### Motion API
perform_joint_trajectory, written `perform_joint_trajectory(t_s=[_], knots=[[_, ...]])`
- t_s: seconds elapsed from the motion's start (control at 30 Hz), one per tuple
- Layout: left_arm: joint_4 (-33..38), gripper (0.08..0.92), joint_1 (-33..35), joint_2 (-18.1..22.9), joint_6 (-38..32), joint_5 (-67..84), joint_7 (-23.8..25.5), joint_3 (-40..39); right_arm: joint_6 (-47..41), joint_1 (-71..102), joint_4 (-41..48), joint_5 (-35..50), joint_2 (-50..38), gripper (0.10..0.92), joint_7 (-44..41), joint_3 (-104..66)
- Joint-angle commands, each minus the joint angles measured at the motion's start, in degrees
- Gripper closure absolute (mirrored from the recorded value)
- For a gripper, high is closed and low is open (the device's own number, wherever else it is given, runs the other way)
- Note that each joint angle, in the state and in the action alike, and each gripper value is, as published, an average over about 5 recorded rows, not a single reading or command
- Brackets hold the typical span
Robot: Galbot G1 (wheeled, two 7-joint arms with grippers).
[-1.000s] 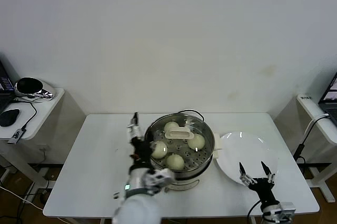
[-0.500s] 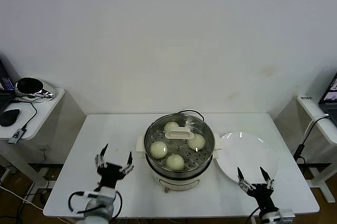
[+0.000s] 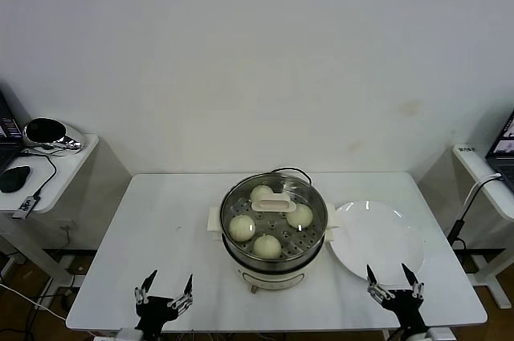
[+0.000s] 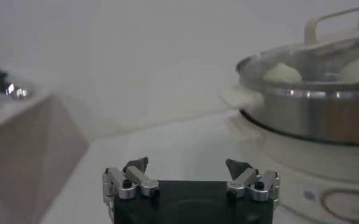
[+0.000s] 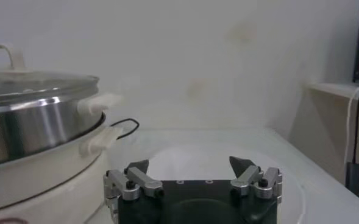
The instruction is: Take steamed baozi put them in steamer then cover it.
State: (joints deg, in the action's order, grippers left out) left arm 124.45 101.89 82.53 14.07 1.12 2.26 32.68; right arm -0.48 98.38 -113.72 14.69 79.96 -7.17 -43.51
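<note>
The steel steamer [image 3: 273,265] on its cream base stands at the table's middle, with the clear glass cover [image 3: 299,190] and its cream bar handle on top. Under the glass lie several cream steamed baozi [image 3: 242,228]. Both arms hang back at the table's front edge. My left gripper [image 3: 164,288] is open and holds nothing, well left of the pot; its wrist view shows the steamer [image 4: 316,115] and lid off to one side. My right gripper [image 3: 393,278] is open too, at the plate's near rim, beside the steamer [image 5: 36,131].
A white round plate [image 3: 377,233] with nothing on it lies right of the steamer. The pot's black cord runs out behind it. A side table [image 3: 60,164] with a shiny object stands at the left, another shelf with cables at the right.
My left arm has drawn back from beside the steamer to the table's front left edge, fingers still spread. My right gripper has slid slightly back. The cover stays on the pot.
</note>
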Motion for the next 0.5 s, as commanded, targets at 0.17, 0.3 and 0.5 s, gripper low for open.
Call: perform_joint_trajectory(t_s=[0.17,0.3,0.5], knots=[[4.3,0.177,5.9,1.4,-1.7,3.4,1.7,1.5,-3.8,2.3,-3.7,-2.5,-1.1,0.203,-1.4,-0.5],[4.7,0.177,6.1,1.5,-2.0,2.1,1.6,1.4,-3.8,3.0,-4.4,-2.3,-1.0,0.203,-1.5,-0.3],[4.7,0.177,5.6,1.7,-2.1,1.9,1.9,2.2,-3.9,3.2,-4.7,-2.1,-0.8,0.203,-1.8,-0.3]])
